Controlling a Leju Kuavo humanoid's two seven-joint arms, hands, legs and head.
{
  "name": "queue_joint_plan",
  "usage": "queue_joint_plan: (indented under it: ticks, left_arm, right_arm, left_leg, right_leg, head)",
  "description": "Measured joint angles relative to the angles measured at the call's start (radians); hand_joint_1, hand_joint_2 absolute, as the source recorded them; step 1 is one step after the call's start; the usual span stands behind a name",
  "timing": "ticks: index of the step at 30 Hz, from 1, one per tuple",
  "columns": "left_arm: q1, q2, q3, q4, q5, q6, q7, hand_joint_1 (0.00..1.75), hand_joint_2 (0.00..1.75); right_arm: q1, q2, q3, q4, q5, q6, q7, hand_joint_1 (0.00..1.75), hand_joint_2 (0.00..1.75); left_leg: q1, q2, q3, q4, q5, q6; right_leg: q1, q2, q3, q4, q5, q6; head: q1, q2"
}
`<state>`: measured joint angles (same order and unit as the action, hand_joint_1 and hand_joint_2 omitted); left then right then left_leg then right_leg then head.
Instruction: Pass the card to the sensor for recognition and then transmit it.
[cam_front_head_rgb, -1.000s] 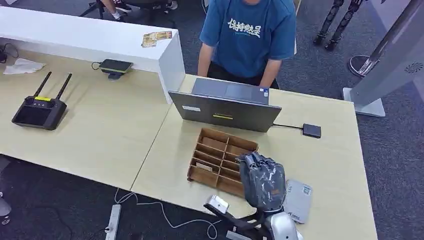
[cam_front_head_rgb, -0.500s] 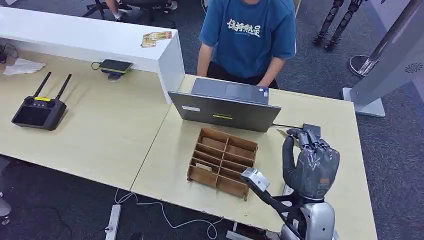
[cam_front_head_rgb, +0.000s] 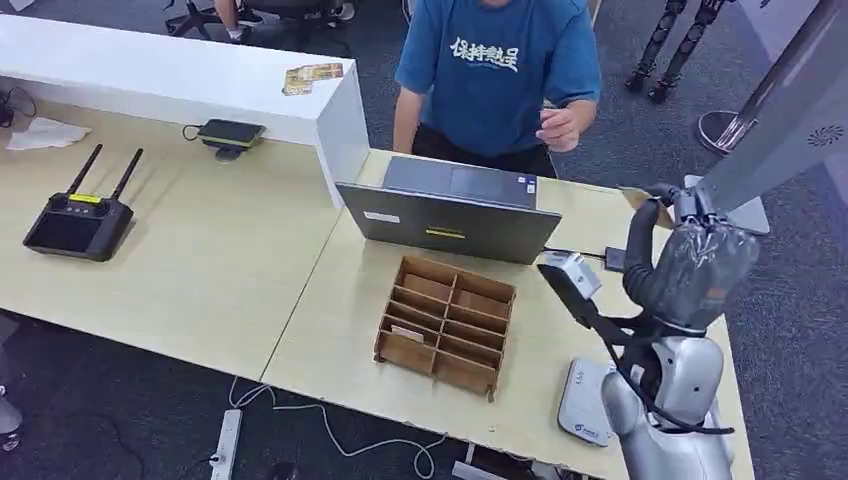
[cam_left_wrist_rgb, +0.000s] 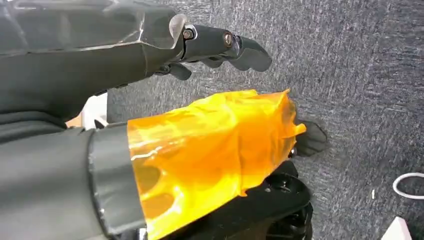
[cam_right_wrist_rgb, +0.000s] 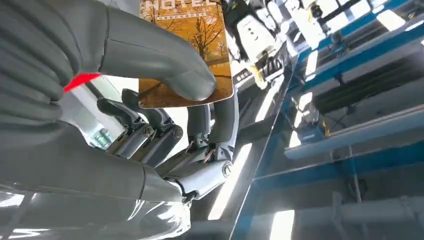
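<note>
The right hand (cam_front_head_rgb: 690, 262), pinching the card (cam_right_wrist_rgb: 185, 50), has risen off the sensor (cam_front_head_rgb: 622, 260) below it toward the person's hand (cam_front_head_rgb: 566, 125), so handover comes next.

Legible: "HOTEL", partly cut off at upper edge of right wrist frame, printed on orange card (cam_right_wrist_rgb: 185, 50). White Chinese characters across blue T-shirt (cam_front_head_rgb: 497, 60), top centre of head frame, too small to read reliably.
</note>
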<state>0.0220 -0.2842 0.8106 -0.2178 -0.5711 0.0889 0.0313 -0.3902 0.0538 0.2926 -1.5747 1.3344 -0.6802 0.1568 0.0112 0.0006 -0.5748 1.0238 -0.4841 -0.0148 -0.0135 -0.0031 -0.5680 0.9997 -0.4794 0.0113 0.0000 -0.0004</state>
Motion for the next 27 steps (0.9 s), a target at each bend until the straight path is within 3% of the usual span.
queue_joint_plan:
  ticks: [11, 14, 18, 27]
  left_arm:
    - [-0.002, 0.001, -0.013, 0.000, -0.019, -0.007, 0.003, 0.00, 0.00]
    - [-0.003, 0.002, -0.034, 0.000, -0.072, -0.081, -0.063, 0.00, 0.00]
    - [0.008, 0.001, -0.072, -0.065, -0.090, -0.180, -0.020, 0.00, 0.00]
    - [0.010, 0.006, -0.144, -0.114, -0.076, -0.208, 0.002, 0.00, 0.00]
  right_arm:
    - [-0.084, 0.001, -0.011, 0.084, 0.010, 0.034, 0.031, 1.75, 1.75]
    - [-0.160, 0.008, -0.011, 0.150, 0.070, 0.103, 0.084, 1.75, 1.75]
    - [-0.300, 0.027, 0.002, 0.286, 0.119, 0.152, 0.132, 1.75, 1.75]
    - [-0.504, 0.064, 0.037, 0.571, 0.181, 0.185, 0.184, 1.75, 1.75]
  left_leg:
    - [0.000, 0.000, 0.000, 0.000, 0.000, 0.000]
    - [0.000, 0.000, -0.001, 0.000, 0.001, -0.001]
    - [0.000, 0.000, -0.001, 0.000, 0.003, -0.001]
    - [0.000, -0.004, -0.002, 0.000, 0.004, -0.001]
  right_leg:
    - [0.000, 0.000, 0.000, 0.001, 0.000, 0.000]
    - [0.000, 0.000, 0.000, 0.002, 0.001, -0.001]
    - [0.000, -0.001, -0.001, 0.002, 0.002, -0.001]
    - [0.000, -0.004, -0.001, 0.003, 0.002, -0.001]
  head:
    - [0.000, 0.000]
    - [0.000, 0.000]
    - [-0.001, 0.000]
    - [0.000, 0.000]
